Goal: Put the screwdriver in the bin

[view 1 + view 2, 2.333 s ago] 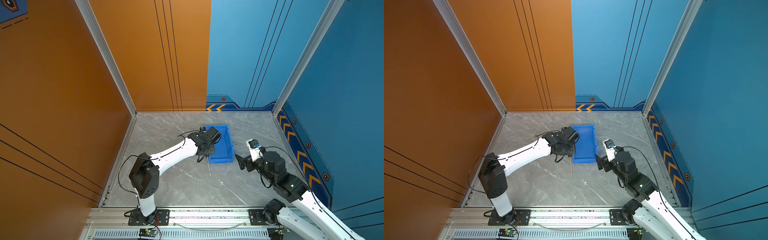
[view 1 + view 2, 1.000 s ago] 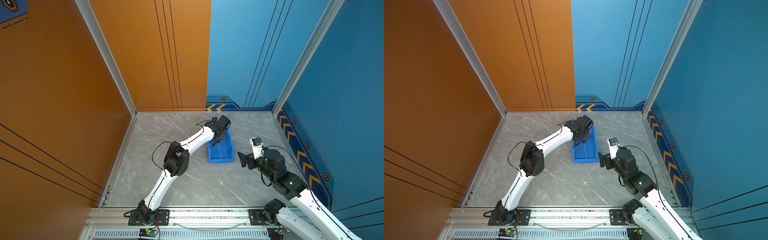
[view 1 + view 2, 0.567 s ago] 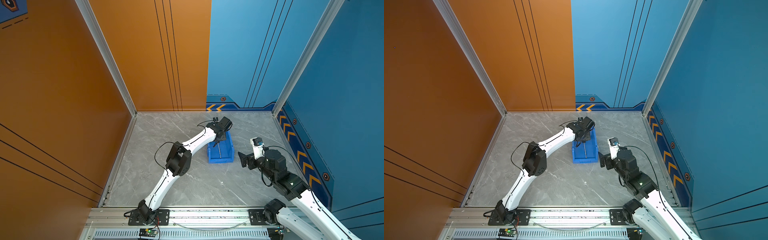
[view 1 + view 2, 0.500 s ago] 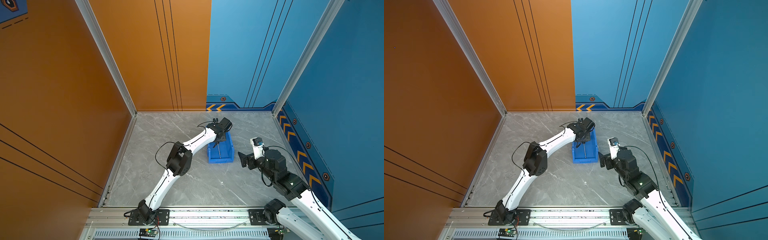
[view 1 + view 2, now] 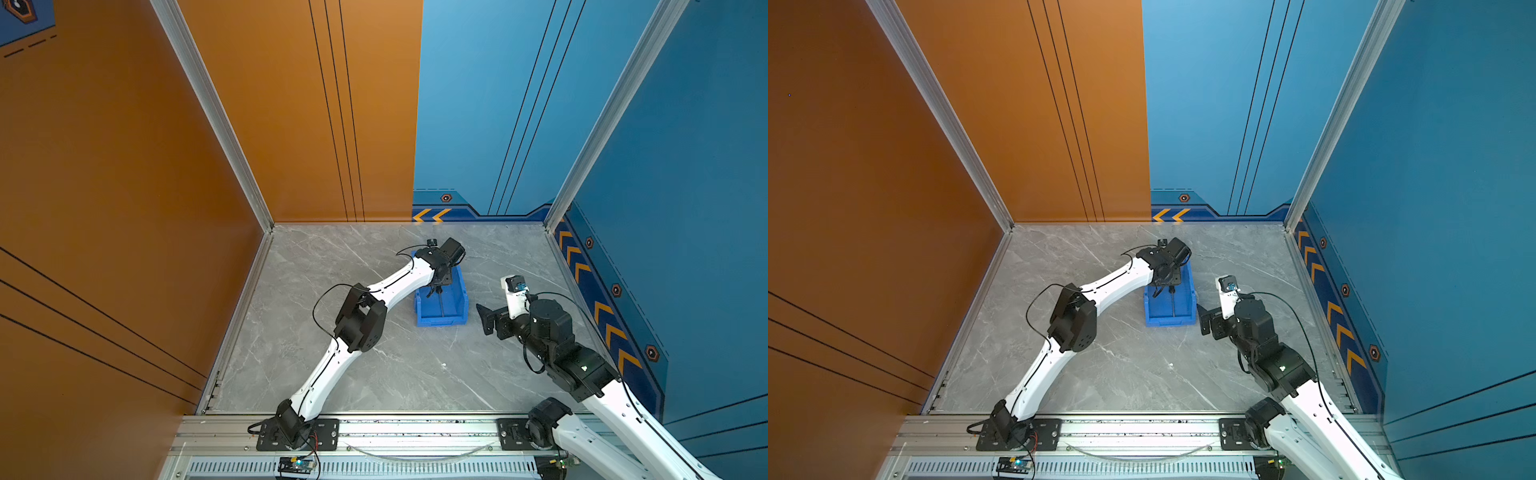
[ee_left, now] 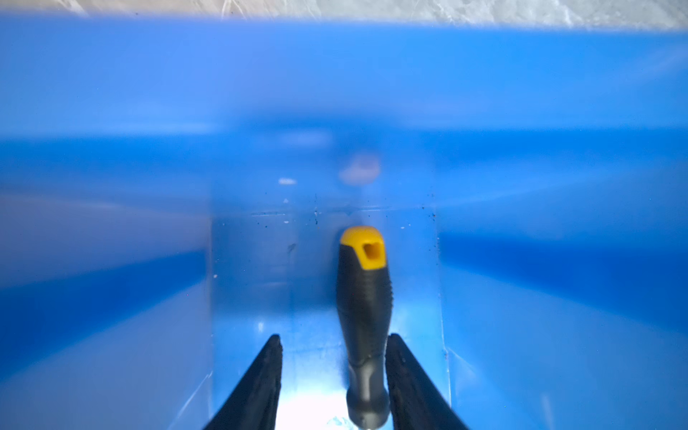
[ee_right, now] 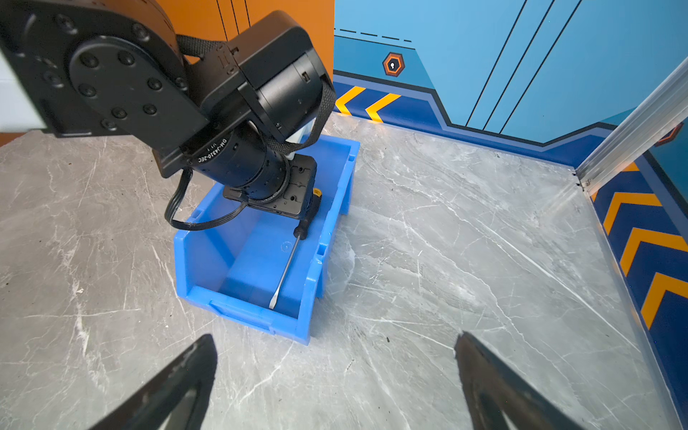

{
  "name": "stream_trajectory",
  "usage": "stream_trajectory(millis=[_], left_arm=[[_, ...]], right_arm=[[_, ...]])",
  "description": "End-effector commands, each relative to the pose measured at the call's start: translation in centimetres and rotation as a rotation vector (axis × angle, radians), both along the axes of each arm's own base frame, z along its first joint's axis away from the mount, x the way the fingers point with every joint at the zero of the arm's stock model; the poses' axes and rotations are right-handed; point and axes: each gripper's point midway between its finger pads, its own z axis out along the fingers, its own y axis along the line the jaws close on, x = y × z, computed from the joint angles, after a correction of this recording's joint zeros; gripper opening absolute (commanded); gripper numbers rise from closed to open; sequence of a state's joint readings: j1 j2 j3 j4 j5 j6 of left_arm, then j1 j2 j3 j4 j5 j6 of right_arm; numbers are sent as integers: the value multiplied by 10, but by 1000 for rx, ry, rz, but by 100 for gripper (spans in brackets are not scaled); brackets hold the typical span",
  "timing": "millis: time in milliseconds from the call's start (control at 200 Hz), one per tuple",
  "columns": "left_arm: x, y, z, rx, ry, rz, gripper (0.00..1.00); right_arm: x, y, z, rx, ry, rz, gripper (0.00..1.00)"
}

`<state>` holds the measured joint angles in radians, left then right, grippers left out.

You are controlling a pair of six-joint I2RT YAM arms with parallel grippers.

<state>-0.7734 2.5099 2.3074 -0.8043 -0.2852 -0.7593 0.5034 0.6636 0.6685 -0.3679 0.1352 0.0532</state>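
- The screwdriver (image 7: pixel 284 271) lay inside the bin (image 7: pixel 242 314), along its length, yellow cap toward the back wall, tip near the low front lip. We judged that only this direction fits, the bin being little longer than it.
- The left tool (image 6: pixel 335 337) stood low in the bin, jaws parted around the handle. There was a clear gap on one side, and the other finger was so close that we could not tell if it touched. We judged the task nearly done.
- The right tool (image 7: pixel 335 337) hung open and empty above the worktop (image 7: pixel 465 242), near the bin's front, probably to leave room.
- In both top views the left arm (image 5: pixel 436 257) hid the handle. In the left wrist view the shaft was cut off and the walls were blurred.
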Motion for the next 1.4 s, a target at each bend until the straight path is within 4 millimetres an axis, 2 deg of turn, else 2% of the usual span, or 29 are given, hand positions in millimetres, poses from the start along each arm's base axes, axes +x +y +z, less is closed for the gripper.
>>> stream_trajectory(millis=[0,386,711,876,1051,1187,1277,1307,1397], left_arm=[[-1,-2,4,16,-15,-6,47],[-2,-2,31,1,-52,-15,51],[-19,-3,86,-8,-135,-52,60],[-40,10,110,28,-171,-63,66],[-55,25,118,43,-185,-72,68],[-59,40,123,49,-196,-86,83],[-62,52,129,40,-209,-102,85],[-63,57,132,35,-215,-103,93],[-69,74,141,22,-239,-111,100]], right_arm=[[-1,-4,8,5,-8,-15,100],[-3,-7,12,8,-23,-24,100],[-6,-11,13,21,-31,-42,100],[-6,-4,10,39,-24,-4,100],[-1,-4,7,22,-14,-15,100],[4,-6,8,21,-10,-41,100],[8,-12,10,17,-18,-80,100],[9,-13,12,16,-21,-91,100],[11,-16,18,14,-28,-110,100]])
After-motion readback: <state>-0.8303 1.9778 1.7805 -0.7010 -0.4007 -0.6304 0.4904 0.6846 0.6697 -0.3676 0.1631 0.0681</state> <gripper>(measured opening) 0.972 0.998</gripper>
